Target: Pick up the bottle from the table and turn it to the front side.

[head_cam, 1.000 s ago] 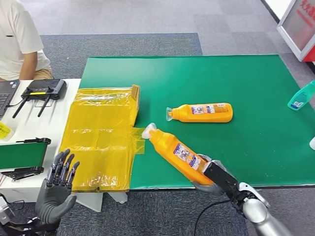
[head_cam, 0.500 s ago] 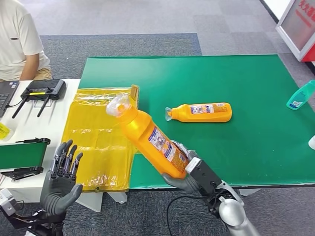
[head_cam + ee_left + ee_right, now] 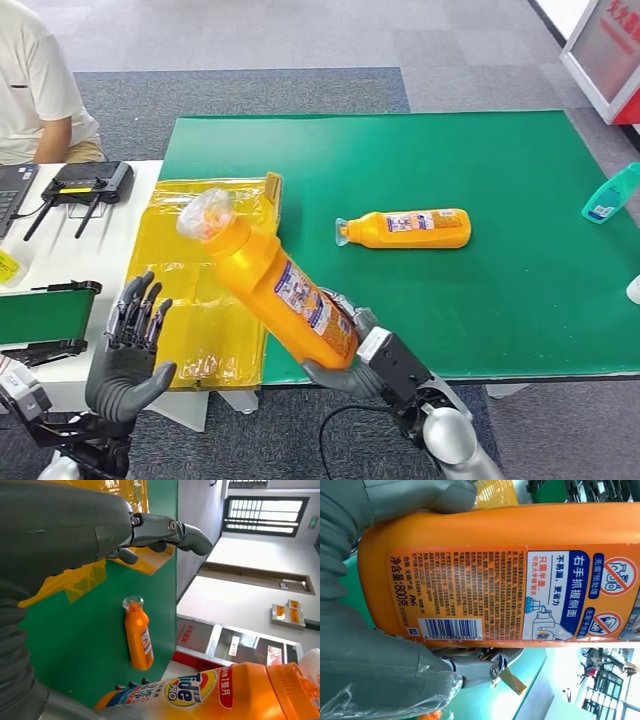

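My right hand grips an orange detergent bottle by its base and holds it tilted in the air, clear cap up and to the left, over the yellow sheet. Its back label with a barcode faces the right wrist camera. The front label faces my left hand. My left hand is raised, palm toward the bottle, fingers apart, holding nothing. A second orange bottle lies on its side on the green mat.
A teal bottle lies at the mat's right edge. A white table at the left holds a black router, a laptop corner and a green-topped device. A person in a white shirt sits behind it.
My right hand has lifted the bottle off the mat and swung it up and left over the yellow sheet. My left hand has risen a little toward it.
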You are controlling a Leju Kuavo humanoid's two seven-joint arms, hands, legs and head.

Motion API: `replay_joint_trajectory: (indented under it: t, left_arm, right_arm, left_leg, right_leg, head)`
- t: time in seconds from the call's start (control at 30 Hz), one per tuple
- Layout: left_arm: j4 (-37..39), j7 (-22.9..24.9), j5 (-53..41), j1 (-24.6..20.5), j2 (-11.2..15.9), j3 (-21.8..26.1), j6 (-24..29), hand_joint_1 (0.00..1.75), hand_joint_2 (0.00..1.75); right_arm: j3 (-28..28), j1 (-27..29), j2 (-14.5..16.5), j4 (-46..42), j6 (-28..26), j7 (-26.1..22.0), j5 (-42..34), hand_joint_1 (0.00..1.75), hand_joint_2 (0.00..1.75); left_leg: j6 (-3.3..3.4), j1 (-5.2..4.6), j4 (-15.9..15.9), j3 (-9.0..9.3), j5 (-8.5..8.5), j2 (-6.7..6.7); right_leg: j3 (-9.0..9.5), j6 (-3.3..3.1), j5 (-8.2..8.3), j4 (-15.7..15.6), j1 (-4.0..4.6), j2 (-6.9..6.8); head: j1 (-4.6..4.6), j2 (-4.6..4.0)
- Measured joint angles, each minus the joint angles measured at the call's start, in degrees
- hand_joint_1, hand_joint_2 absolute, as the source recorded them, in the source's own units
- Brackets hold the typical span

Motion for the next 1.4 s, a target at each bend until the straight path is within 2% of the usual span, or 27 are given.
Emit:
replay_joint_trajectory:
  t: [0.33, 0.63, 0.8, 1.17, 1.4]
  left_arm:
    - [3.14, 0.7, 2.89, -2.4, 1.57, -1.69, -1.56, 0.0, 1.75]
    - [4.16, 1.48, 1.37, -5.96, 2.45, -11.74, 0.43, 0.0, 1.75]
    - [4.79, 1.05, 1.98, -6.96, 3.57, -15.13, 0.8, 0.0, 1.75]
    - [6.46, -0.55, 2.97, -7.59, 5.63, -17.98, -0.5, 0.0, 1.75]
    - [7.98, -0.94, 2.88, -10.17, 7.02, -18.67, -0.78, 0.0, 1.75]
  right_arm:
    - [4.0, -1.03, -0.18, 1.37, 1.24, -1.06, -0.39, 1.75, 1.75]
    - [6.59, -0.34, -1.33, 2.75, 2.24, -2.45, -0.9, 1.75, 1.75]
    - [6.72, 0.69, -2.19, 4.52, 2.24, -3.52, -1.0, 1.75, 1.75]
    - [6.87, 1.92, -2.84, 6.87, 2.89, -5.03, -0.92, 1.75, 1.75]
    - [7.91, 0.82, -3.58, 7.49, 3.6, -5.25, -0.74, 1.75, 1.75]
  left_leg:
    - [0.0, 0.0, 0.0, 0.0, 0.0, 0.0]
    - [0.02, -0.01, 0.0, 0.0, -0.02, 0.0]
    - [0.02, -0.01, 0.0, 0.0, -0.02, 0.0]
    - [0.03, -0.01, 0.0, 0.0, -0.03, 0.0]
    - [0.0, -0.01, 0.0, 0.01, 0.01, 0.0]
  right_leg:
    - [-0.01, 0.01, 0.01, 0.0, -0.01, 0.0]
    - [-0.01, 0.01, 0.01, -0.01, -0.02, 0.0]
    - [-0.01, 0.0, 0.01, -0.01, -0.01, 0.0]
    - [-0.02, 0.0, 0.0, -0.01, -0.02, 0.0]
    - [-0.01, 0.0, 0.03, -0.01, -0.01, 0.0]
  head:
    - [0.01, 0.0]
    - [0.01, 0.0]
    - [0.01, 0.0]
    - [0.01, 0.0]
    - [0.01, 0.0]
